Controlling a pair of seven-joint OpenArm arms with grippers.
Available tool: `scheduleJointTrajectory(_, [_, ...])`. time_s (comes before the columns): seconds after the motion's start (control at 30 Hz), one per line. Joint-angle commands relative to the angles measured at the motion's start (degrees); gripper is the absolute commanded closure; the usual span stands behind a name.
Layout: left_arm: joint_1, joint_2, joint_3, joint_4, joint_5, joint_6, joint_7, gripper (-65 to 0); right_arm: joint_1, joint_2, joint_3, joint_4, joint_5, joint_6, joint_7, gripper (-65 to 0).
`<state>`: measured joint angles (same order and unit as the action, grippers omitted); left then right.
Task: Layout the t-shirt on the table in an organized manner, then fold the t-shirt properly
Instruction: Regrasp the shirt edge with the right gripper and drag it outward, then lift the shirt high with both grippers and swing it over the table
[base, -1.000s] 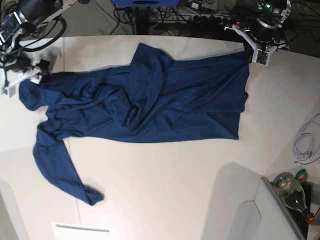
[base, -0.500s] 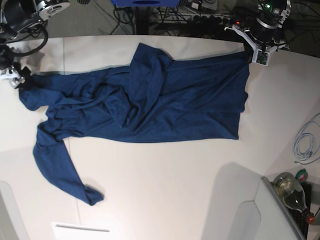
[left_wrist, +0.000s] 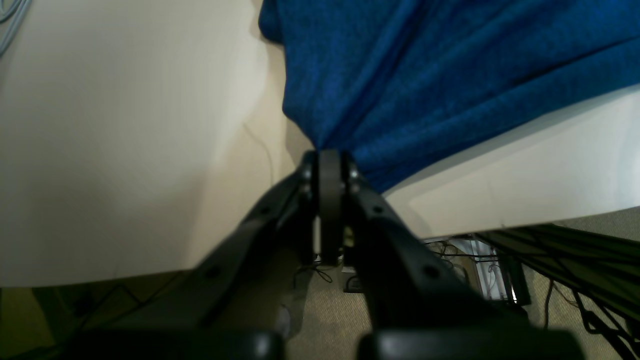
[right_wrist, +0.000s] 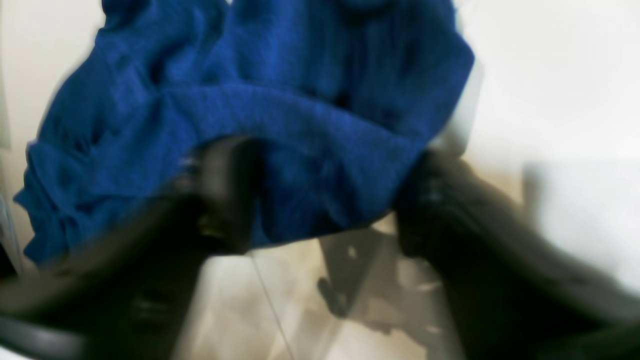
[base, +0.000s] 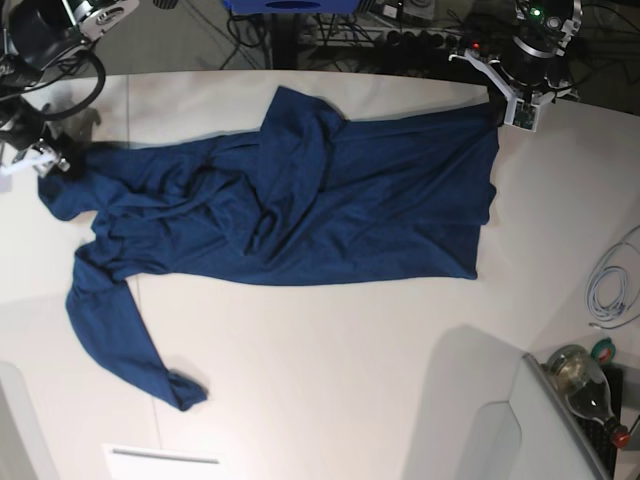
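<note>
T-shirt (base: 300, 205): spread lengthwise across the worktop (base: 330, 380), wrinkled, with a flap folded over near the middle and one sleeve trailing toward the near edge.
Left claw (left_wrist: 330, 160): clamped fully shut on a far corner of the cloth, right at the worktop's edge.
Right claw (right_wrist: 325, 200): jaws apart, straddling a bunched fold at the opposite end; the blurred wrist view does not show whether it grips yet.
Step in hand: securing both ends to stretch the shirt flat.
Doing it well: I judge the right claw should bite a single layer near the hem, then both pull apart evenly and low.
Risk: pinching several layers would likely leave the folded flap trapped.
</note>
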<state>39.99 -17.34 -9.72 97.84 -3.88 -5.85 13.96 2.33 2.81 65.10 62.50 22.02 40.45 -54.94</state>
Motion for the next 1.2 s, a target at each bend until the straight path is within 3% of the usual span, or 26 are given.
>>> scheduleJointTrajectory(0.0, [0.41, -0.55, -0.35, 0.84, 0.06, 0.53, -1.16, 0.0, -0.17, 0.22, -0.18, 0.4, -2.11, -0.45, -2.25, -13.1])
scheduleJointTrajectory(0.03, [0.5, -0.55, -0.35, 1.19, 0.06, 0.53, -1.16, 0.0, -0.09, 0.31, -0.27, 1.37, -2.11, -0.45, -3.04, -1.4])
scheduleJointTrajectory(0.07, [0.85, -0.55, -0.35, 1.37, 0.06, 0.53, -1.16, 0.0, 0.27, 0.31, -0.27, 2.77, -2.11, -0.45, -4.71, 0.0])
scheduleJointTrajectory(0.13, [1.38, -0.55, -0.44, 2.95, 0.06, 0.53, -1.16, 0.0, 0.44, 0.31, -0.27, 7.7, -2.11, -0.45, -9.99, -3.5])
scheduleJointTrajectory(0.2, [1.55, -0.55, -0.44, 5.23, 0.06, 0.53, -0.81, 0.0, 1.23, 0.22, -0.27, 14.29, -2.28, -0.45, -15.96, 0.0])
scheduleJointTrajectory(0.37, [-3.2, -0.63, -0.61, 11.92, -0.12, 0.44, 12.9, 0.0, 3.61, -0.04, -0.35, 27.39, -2.28, -0.45, -24.49, -0.3])
scheduleJointTrajectory(0.6, [-12.25, -0.28, 0.26, 12.27, -0.47, 0.44, 20.37, 0.0, 5.19, 0.66, -6.16, 28.18, -2.28, -11.04, -25.06, -0.3])
scheduleJointTrajectory(0.8, [-21.31, -0.46, 2.11, 11.92, -0.12, -0.7, 26.26, 0.0, 8.27, 1.54, -11.43, 21.59, -2.28, -17.02, -18.51, -0.3])
scheduleJointTrajectory(1.0, [-40.56, -0.55, 11.25, 3.12, -0.03, -0.97, 32.59, 0.0, 21.36, 9.72, -21.72, 4.45, -2.28, -19.13, -10.95, -0.3])
scheduleJointTrajectory(1.17, [-61.04, 0.95, 18.81, -13.49, -0.03, -0.97, 32.42, 0.0, 36.66, 17.37, -37.19, -12.52, -2.28, -19.13, 1.71, -0.3])
